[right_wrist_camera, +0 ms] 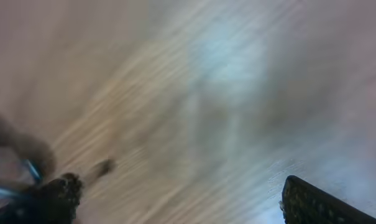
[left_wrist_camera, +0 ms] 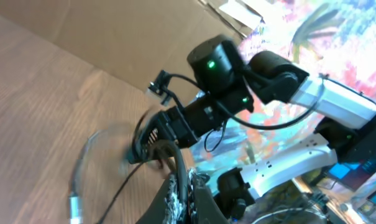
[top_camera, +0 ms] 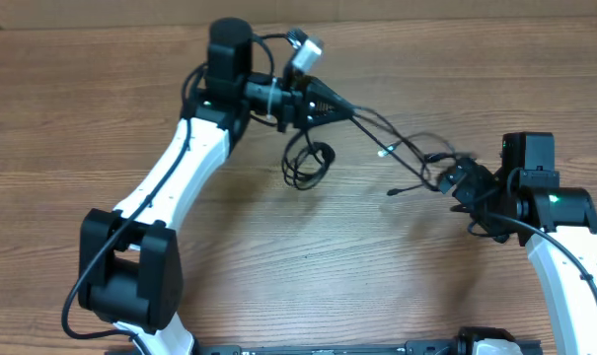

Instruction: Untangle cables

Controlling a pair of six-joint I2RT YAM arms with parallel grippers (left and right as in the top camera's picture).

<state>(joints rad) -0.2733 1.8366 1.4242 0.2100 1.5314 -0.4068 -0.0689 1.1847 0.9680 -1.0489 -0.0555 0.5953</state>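
Thin black cables [top_camera: 402,141] stretch across the wooden table between my two grippers, and a loose loop [top_camera: 300,168] lies below the left one. My left gripper [top_camera: 345,108] points right at the top centre and is shut on a black cable [left_wrist_camera: 183,167]. In the left wrist view that cord runs up from between the closed fingers [left_wrist_camera: 203,202], and a silvery plug [left_wrist_camera: 73,205] lies blurred on the wood at lower left. My right gripper [top_camera: 444,179] sits open at the cables' right end. Nothing lies between its fingers [right_wrist_camera: 309,202] in the blurred right wrist view.
A small plug end [top_camera: 393,192] lies on the table [top_camera: 308,266] left of the right gripper. The right arm [left_wrist_camera: 237,68] fills the middle of the left wrist view. A cardboard wall [top_camera: 456,10] borders the table's far edge.
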